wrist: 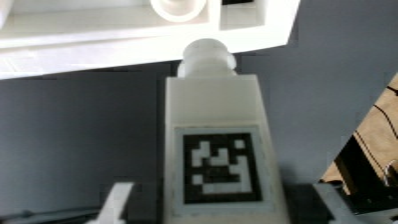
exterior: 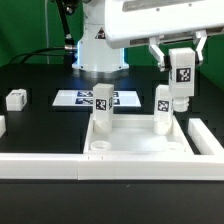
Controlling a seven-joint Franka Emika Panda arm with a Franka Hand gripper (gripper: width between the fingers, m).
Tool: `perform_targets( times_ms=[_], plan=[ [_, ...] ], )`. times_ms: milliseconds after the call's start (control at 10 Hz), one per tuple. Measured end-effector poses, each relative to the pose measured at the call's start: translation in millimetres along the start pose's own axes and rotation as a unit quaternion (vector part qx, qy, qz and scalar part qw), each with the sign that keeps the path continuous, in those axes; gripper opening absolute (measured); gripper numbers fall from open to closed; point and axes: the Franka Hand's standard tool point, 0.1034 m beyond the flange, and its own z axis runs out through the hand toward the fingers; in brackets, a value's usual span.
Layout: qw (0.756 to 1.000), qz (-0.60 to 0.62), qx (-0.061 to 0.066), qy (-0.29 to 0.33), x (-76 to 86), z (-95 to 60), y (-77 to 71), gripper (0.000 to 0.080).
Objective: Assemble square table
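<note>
On the black table [exterior: 45, 128] sits the square top [exterior: 140, 150]; the gripper [exterior: 182, 62] is clamped on a leg [exterior: 181, 88] above its far corner on the exterior view's right; both views show the leg's rounded peg [wrist: 208, 52] near a hole [wrist: 178, 8].

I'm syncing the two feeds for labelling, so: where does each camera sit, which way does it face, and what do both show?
Exterior view: off the arm, facing the white robot base across the black table, looking slightly down on the white plastic square tray-like table top; the arm and gripper show.
Wrist view: on the wrist, looking along the gripper's fingers toward a corner of the table top; only the fingers show.
Shared: the white tagged block leg held in the gripper, and the table top.
</note>
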Motion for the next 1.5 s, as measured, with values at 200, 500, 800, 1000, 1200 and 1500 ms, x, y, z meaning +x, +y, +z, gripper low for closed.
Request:
perform_targets(
  times_ms=[200,500,800,1000,1200,1500],
  plan=[
    [1.000,-0.008,-0.004,-0.012,-11.3,12.5,-3.8,0.0290],
    [1.000,-0.008,-0.013,-0.017,-13.6,22.4,9.2,0.0290],
    [1.000,-0.008,-0.011,-0.018,-10.8,26.8,6.3,0.0290],
    [1.000,-0.009,-0.011,-0.020,-12.8,34.6,5.6,0.0290],
    [1.000,-0.009,-0.011,-0.025,-19.1,40.1,6.1,0.0290],
    [1.000,-0.014,-0.012,-0.022,-22.7,43.6,7.2,0.0290]
  ],
)
